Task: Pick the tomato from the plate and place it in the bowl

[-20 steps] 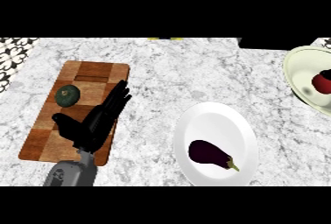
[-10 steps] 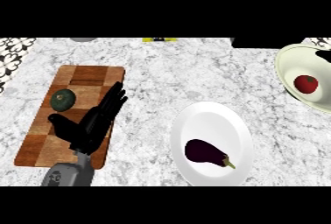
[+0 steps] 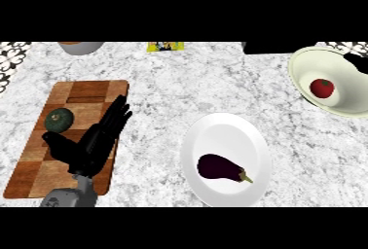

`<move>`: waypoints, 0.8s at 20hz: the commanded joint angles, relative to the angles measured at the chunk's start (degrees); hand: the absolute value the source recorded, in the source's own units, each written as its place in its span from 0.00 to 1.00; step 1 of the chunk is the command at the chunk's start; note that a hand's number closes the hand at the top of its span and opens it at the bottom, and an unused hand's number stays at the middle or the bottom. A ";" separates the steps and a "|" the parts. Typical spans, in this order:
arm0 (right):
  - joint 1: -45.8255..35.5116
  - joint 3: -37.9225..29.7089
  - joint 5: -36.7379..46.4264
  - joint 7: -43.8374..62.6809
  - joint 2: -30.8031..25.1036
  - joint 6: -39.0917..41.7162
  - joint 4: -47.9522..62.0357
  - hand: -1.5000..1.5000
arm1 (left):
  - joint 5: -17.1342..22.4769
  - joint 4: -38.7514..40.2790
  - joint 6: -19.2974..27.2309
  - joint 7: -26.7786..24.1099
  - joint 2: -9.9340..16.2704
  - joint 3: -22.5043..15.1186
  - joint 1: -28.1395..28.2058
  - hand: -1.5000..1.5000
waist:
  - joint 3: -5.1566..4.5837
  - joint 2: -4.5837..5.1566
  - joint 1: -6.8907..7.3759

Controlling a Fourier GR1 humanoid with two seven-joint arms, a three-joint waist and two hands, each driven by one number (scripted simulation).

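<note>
The red tomato lies inside the pale bowl at the far right, with nothing touching it. A white plate in the middle holds only a dark purple eggplant. My left hand rests open above the wooden cutting board at the left, fingers straight and pointing away from me. At the right edge, over the bowl's far side, a small black part of my right hand shows, up and to the right of the tomato. The rest of it is cut off.
A round dark green vegetable sits on the cutting board just left of my left hand. A grey pot and a yellow item stand at the counter's far edge. Marbled countertop lies between board, plate and bowl.
The bowl has come further into view from the right. The dark right hand that was at the tomato has drawn off up and right, leaving the tomato in the bowl. My left hand has stayed put.
</note>
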 commanded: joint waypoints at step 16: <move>51.85 17.16 -9.15 -8.93 24.40 6.20 -48.22 1.00 | 0.10 -2.06 0.39 -0.90 1.66 2.17 3.79 0.50 | -0.04 -1.18 -4.58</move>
